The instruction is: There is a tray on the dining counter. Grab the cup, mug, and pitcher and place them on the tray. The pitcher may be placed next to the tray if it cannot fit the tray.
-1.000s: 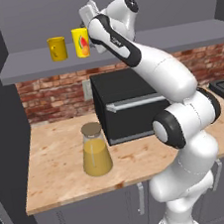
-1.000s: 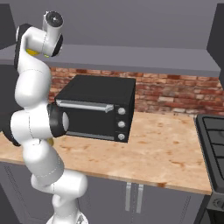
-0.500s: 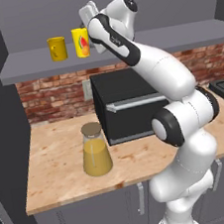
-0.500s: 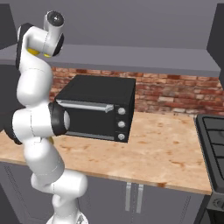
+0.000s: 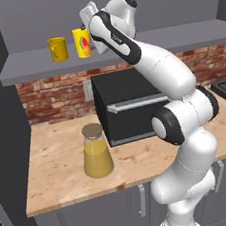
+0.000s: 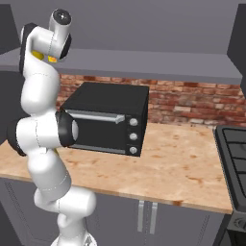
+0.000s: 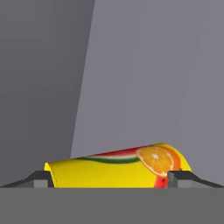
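Note:
The cup (image 5: pixel 81 42), tall and yellow with a fruit picture, stands on a grey wall shelf (image 5: pixel 33 69). My gripper (image 5: pixel 90 38) is open and reaches it from the right. In the hand view the cup (image 7: pixel 113 168) reaches past my two fingertips (image 7: pixel 41 177), which overlap its ends. The squat yellow mug (image 5: pixel 57 48) stands just left of the cup on the same shelf. On the wood-grain counter below stands the pitcher (image 5: pixel 96 152), holding orange juice under a cork lid. The tray and the dining counter are out of view.
A black toaster oven (image 5: pixel 129 105) (image 6: pixel 108 117) stands on the counter (image 5: pixel 51 168) under the shelf, right of the pitcher. Red brick wall (image 6: pixel 192 103) runs behind it. A dark stove (image 6: pixel 235 149) sits at the far right. A dark tall cabinet (image 5: pixel 0 124) borders the left.

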